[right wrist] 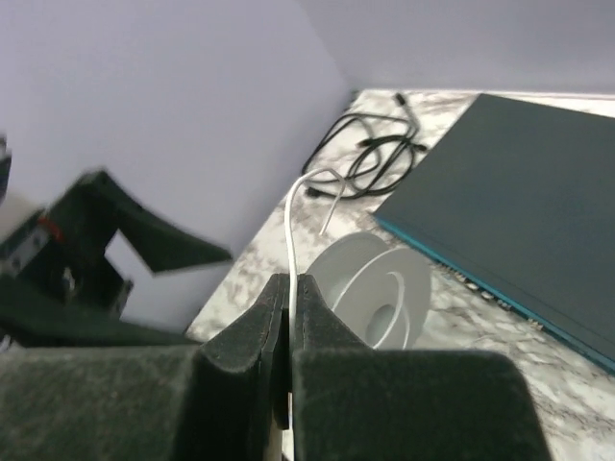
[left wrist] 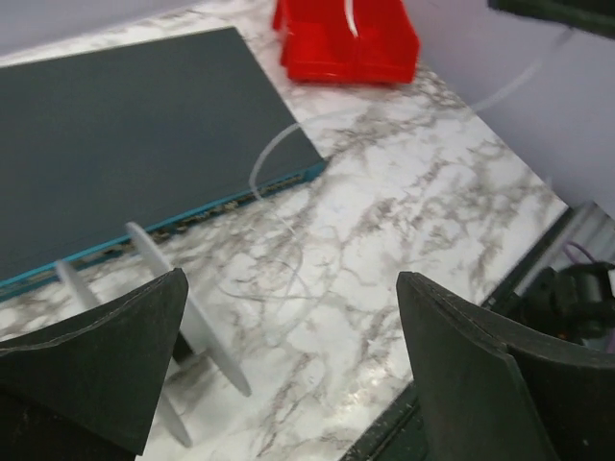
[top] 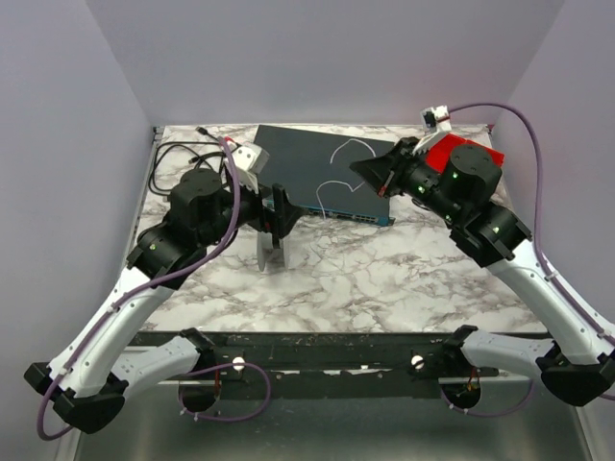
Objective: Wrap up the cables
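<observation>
**Item: cable** (right wrist: 291,226); thin white wire; pinched between the pads of my right gripper (right wrist: 291,288), which is clenched on it; above the pinch it climbs to mid-frame of the right wrist view and bends over like a hook. Overhead, the wire hangs in two loose loops above the dark flat box (top: 317,158), top centre. In the left wrist view it drops past the box's corner and curls over the marble table (left wrist: 432,192).

**Item: spool** (left wrist: 187,322); white, two discs, standing on edge at lower left, just beside one finger; my left gripper (left wrist: 288,336) is released, jaws wide apart, grasping nothing.

**Surroundings:** red bin (left wrist: 346,43), top centre; black cord (right wrist: 370,158), coiled in the far corner, well apart from the wire.

**Risks, as I judge them:**
- the wire is so fine it may slide out of my pinch under any pull;
- slack loops may snag on the box's corner or knot together;
- the spool, unheld, may tip or roll if the wire tugs it.

**Not legible:**
- whether any wire is already on the spool's hub, which my finger covers;
- where the wire's far end lies;
- the strand at the upper right of the left wrist view, too faint to trace.
</observation>
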You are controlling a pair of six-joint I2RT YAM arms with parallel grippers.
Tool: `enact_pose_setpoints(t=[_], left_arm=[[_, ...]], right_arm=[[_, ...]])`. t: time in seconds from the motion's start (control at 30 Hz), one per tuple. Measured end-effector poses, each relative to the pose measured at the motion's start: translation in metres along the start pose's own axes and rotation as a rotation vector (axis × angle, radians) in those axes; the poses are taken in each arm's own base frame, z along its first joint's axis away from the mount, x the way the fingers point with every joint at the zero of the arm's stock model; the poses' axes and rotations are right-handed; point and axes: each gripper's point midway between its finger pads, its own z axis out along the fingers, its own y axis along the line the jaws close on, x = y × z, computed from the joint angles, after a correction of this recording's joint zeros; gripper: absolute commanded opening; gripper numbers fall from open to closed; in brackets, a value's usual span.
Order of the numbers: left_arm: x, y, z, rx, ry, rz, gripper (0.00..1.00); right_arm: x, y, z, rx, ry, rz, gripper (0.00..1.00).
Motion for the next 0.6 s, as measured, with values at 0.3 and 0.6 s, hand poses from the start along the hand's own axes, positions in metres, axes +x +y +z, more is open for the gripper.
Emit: enact_pose_setpoints(t=[0.3,0.6], left_arm=[[-0.052,0.014,-0.035,-0.138,-0.132,0.11,0.72],[-0.058,0.0,-0.014,-0.048,-0.072,0.142,0.65]], right_arm=[[0.031,0.054,-0.005,-0.34,0.183,-0.082,0.01],[0.056,0.065,0.004,-0.45,0.299,-0.058,0.01]])
